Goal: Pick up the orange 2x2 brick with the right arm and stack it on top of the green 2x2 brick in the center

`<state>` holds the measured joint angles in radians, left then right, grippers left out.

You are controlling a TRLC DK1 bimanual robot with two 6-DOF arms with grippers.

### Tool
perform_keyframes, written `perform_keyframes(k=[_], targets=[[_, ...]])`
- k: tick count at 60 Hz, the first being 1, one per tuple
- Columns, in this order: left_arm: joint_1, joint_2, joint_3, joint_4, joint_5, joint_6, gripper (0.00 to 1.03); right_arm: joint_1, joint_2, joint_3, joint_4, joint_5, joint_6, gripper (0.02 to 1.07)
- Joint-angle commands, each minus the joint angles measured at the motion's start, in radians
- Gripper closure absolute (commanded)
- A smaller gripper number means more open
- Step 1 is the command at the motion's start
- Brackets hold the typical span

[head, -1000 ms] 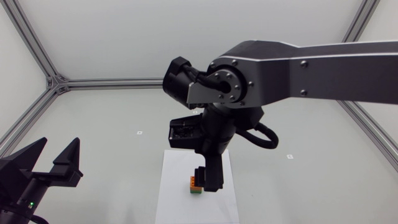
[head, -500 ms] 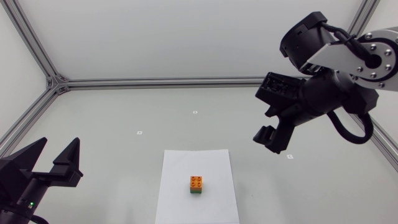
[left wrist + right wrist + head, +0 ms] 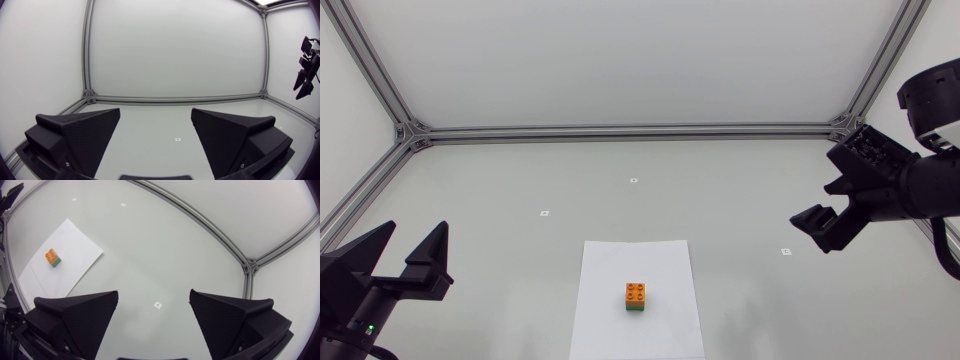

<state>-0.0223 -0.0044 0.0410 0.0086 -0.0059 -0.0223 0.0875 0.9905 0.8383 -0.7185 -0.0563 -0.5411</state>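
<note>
- Orange 2x2 brick (image 3: 636, 292) sits on top of the green 2x2 brick (image 3: 636, 308) on the white sheet (image 3: 610, 330). It is well apart from the right hand (image 3: 153, 294), far ahead of it and off to one finger's side.
- Right hand: fingers spread wide, nothing between them.
- Left hand (image 3: 155, 112): also spread and empty, high over the desk (image 3: 520, 190).
- Judgement: placement looks done and the step in hand is parking clear. Hold the right hand high, with no pass over the stack.
- Edges look aligned from above, but full stud seating can't be confirmed.
</note>
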Motion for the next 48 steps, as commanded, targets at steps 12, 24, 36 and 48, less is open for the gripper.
perform_keyframes(k=[12, 24, 36, 48], targets=[[0.002, -0.008, -0.041, -0.013, 0.004, 0.013, 0.04, -0.092, -0.21, -0.15, 0.082, -0.005, -0.007, 0.06], [0.002, -0.008, -0.041, -0.015, 0.004, 0.013, 0.04, -0.112, -0.337, -0.254, 0.113, -0.004, -0.042, 0.06], [0.002, -0.008, -0.041, -0.015, 0.004, 0.013, 0.04, -0.127, -0.498, -0.377, 0.182, -0.005, -0.068, 0.06], [0.002, -0.008, -0.041, -0.015, 0.004, 0.013, 0.04, -0.138, -0.65, -0.522, 0.317, 0.013, -0.013, 0.06]])
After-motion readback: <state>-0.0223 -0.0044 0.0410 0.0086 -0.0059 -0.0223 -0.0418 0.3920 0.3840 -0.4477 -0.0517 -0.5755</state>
